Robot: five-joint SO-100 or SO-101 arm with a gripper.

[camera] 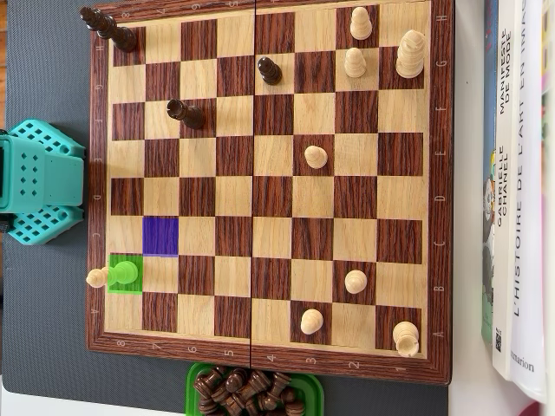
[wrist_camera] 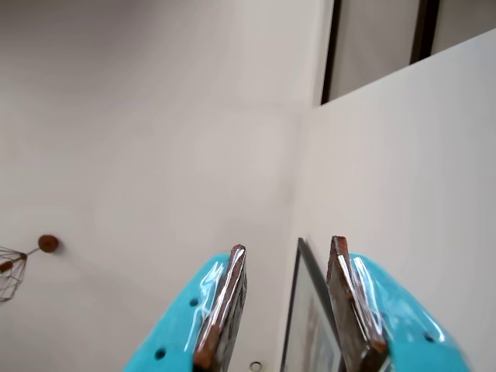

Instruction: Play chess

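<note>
In the wrist view my gripper (wrist_camera: pixel 288 245) points up at pale walls, away from the board. Its teal jaws with brown pads (wrist_camera: pixel 229 294) stand apart with nothing between them. In the overhead view the wooden chessboard (camera: pixel 277 195) lies flat, and only the arm's teal base (camera: pixel 39 182) shows, at the board's left edge. A light pawn (camera: pixel 97 277) stands on a green-marked square (camera: pixel 130 279) at lower left. A purple-marked square (camera: pixel 160 236) beside it is empty. Three dark pieces (camera: pixel 270 69) stand in the upper left, and several light pieces (camera: pixel 316 157) on the right half.
A green tray (camera: pixel 195 381) with several dark pieces sits below the board. Books (camera: pixel 520 191) lie along the right edge. A dark mat (camera: pixel 43 87) lies under the board. The wrist view shows a framed picture (wrist_camera: pixel 310 310) and a wire lamp (wrist_camera: pixel 9 271) on the wall.
</note>
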